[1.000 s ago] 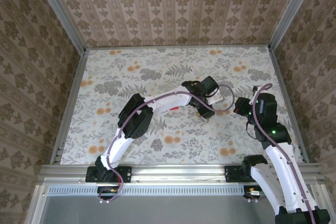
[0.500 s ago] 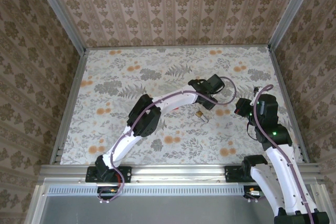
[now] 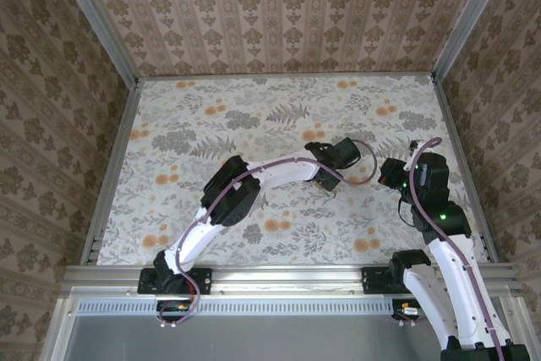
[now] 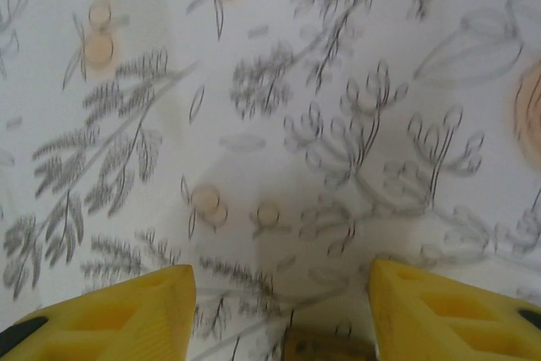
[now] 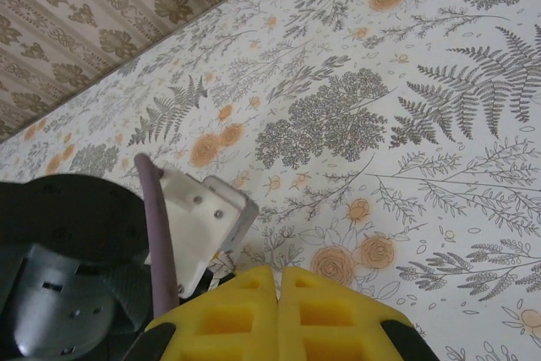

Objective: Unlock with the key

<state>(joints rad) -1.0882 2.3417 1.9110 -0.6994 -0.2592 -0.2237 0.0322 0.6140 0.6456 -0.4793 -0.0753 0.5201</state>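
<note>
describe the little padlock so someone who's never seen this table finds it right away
Start at the flower-print table and follow the left arm out to the left gripper, right of centre. The padlock sits just under its open yellow fingers. It is small and brass-coloured, a solid lump, unlike the flat orange printed blooms around it.

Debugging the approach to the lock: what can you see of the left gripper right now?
The left gripper has two yellow, plastic-looking fingers with recessed pockets. They stand apart, open, pointing down at the floral tablecloth, with nothing between the tips. A small brass-coloured object, probably the padlock, sits low between them, cut off by the frame edge; whether it touches them cannot be told. From above, the gripper is right of the table's middle.
</note>
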